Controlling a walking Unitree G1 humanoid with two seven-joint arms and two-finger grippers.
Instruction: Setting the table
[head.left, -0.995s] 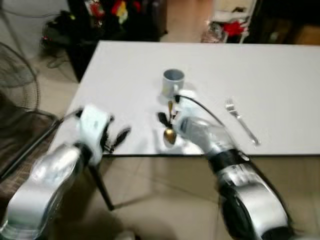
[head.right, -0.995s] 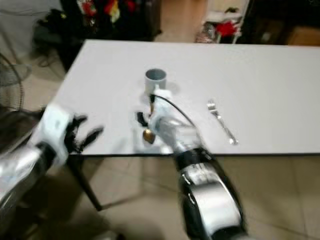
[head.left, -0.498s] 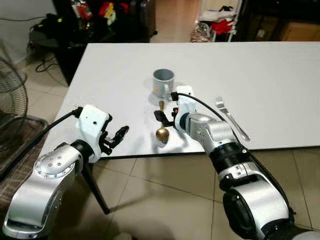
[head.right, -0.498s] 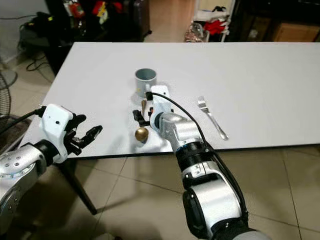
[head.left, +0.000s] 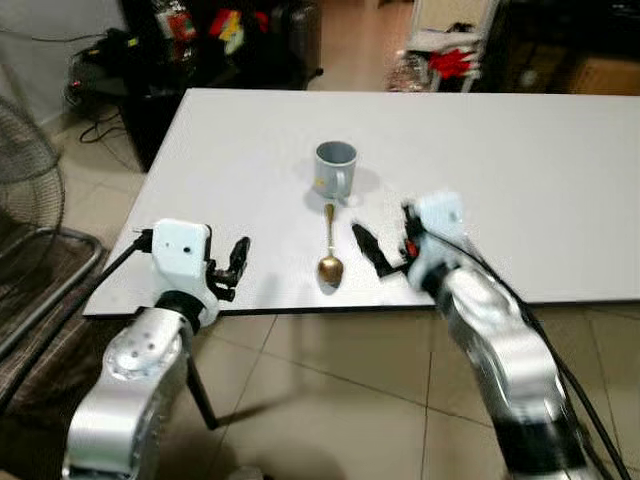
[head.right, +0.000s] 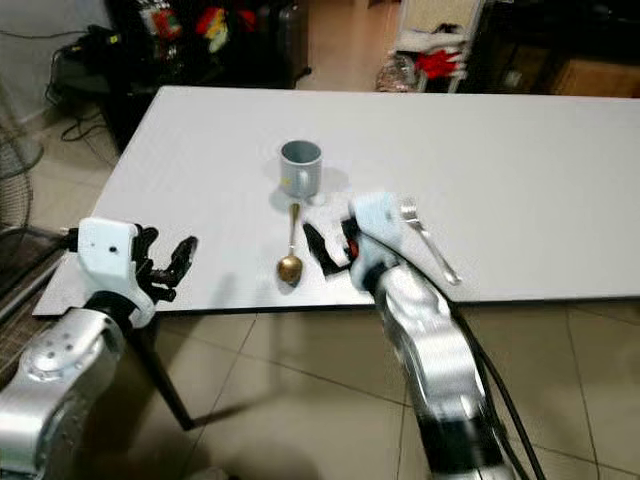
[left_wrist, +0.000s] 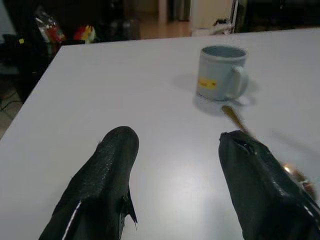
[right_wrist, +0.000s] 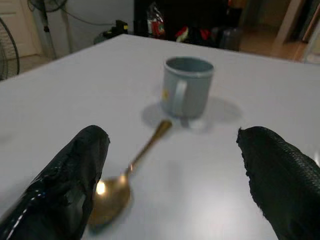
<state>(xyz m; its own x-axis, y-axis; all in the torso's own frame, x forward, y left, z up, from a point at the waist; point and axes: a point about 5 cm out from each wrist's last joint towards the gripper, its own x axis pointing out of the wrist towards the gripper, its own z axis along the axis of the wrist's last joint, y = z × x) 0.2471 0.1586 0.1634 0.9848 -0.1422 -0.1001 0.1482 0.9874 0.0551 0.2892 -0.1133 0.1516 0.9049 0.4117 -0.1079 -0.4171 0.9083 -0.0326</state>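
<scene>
Hovering our right pincer (head.left: 378, 255), fingers spread and empty, just right of the gold spoon (head.left: 328, 250).
That spoon lies flat on the white tabletop (head.left: 560, 170) below the grey mug (head.left: 335, 167), fork (head.right: 430, 240) further right; our left pincer (head.left: 232, 265), also parted, waits at the near edge. A careless sweep could knock the spoon off.

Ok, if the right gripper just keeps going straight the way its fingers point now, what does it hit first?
Probably the gold spoon, lying low between the open right gripper's fingertips. Past it, in roughly the same line, stands the grey mug. Depth is hard to judge, so the fingers might pass over the spoon and reach the mug.
</scene>
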